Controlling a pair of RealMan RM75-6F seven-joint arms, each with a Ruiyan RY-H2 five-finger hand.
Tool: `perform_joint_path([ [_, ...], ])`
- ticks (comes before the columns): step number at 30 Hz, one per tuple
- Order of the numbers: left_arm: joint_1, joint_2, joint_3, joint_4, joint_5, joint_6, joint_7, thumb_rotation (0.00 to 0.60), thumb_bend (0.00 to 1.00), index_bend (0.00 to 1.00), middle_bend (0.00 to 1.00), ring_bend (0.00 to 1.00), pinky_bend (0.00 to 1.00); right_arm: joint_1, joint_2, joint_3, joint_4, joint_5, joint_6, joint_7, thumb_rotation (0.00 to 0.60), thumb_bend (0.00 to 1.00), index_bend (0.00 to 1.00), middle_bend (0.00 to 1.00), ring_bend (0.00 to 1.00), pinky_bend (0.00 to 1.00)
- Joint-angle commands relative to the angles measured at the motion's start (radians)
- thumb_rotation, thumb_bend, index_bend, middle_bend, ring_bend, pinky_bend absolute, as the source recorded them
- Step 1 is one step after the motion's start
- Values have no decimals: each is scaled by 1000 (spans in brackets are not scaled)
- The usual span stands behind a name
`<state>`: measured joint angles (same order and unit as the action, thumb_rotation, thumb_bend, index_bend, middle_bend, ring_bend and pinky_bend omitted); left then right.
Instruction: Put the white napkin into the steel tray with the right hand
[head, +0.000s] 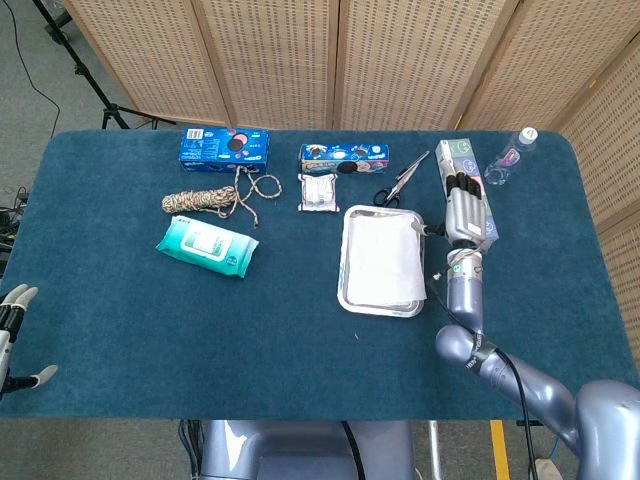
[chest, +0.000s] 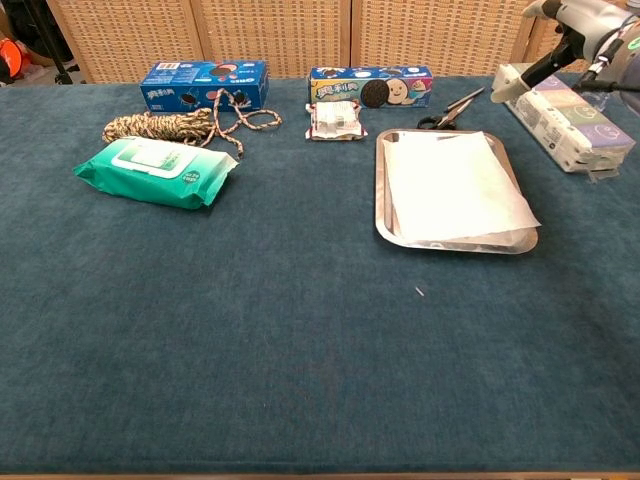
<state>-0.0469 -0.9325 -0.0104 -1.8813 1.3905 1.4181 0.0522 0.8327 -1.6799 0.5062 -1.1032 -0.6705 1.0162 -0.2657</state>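
Note:
The white napkin (head: 385, 260) (chest: 455, 188) lies flat in the steel tray (head: 345, 270) (chest: 381, 190), its right and near edges hanging slightly over the rim. My right hand (head: 465, 210) (chest: 575, 30) hovers just right of the tray's far corner, above a tissue pack. Its fingers are stretched out and hold nothing, and it is clear of the napkin. My left hand (head: 12, 335) sits off the table's near left edge with its fingers spread and empty.
A tissue pack (head: 468, 185) (chest: 565, 120) and a water bottle (head: 508, 158) lie right of the tray. Scissors (head: 400, 182) (chest: 448, 110), two blue cookie boxes (head: 344, 156) (head: 224, 146), a small packet (head: 318, 192), a rope (head: 205, 200) and a green wipes pack (head: 207, 246) lie behind and to the left.

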Motion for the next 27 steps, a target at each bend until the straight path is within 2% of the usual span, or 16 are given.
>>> perform_joint_path([
  [1,1,1,2,1,4,1,-4,600,0,0,0,0,0,-43,72,-44,-112,-108,11,44,600,158,0,0,0,0],
  [6,3,6,6,3,18,3,-17,600,0,0,0,0,0,-132,216,-132,-328,-293,18,121,600,397,29,1,0,0],
  [8,5,9,10,3,29,6,-24,600,0,0,0,0,0,-179,299,-186,-437,-383,22,147,600,563,136,44,0,0],
  [10,6,11,12,5,37,8,-29,600,0,0,0,0,0,-210,352,-225,-496,-446,31,159,600,676,223,111,0,0],
  [14,10,13,20,7,62,15,-36,600,0,0,0,0,0,-265,447,-309,-570,-586,47,194,600,831,351,229,27,0],
  [18,15,13,28,10,84,25,-38,600,0,0,0,0,0,-286,489,-365,-551,-686,60,193,600,895,399,275,62,0],
  [23,20,14,33,11,98,35,-41,600,0,0,0,0,0,-293,496,-394,-514,-726,63,170,600,956,421,304,80,0],
  [27,27,10,41,6,125,51,-28,600,0,0,0,0,0,-285,487,-416,-485,-734,36,113,600,956,424,319,81,0],
])
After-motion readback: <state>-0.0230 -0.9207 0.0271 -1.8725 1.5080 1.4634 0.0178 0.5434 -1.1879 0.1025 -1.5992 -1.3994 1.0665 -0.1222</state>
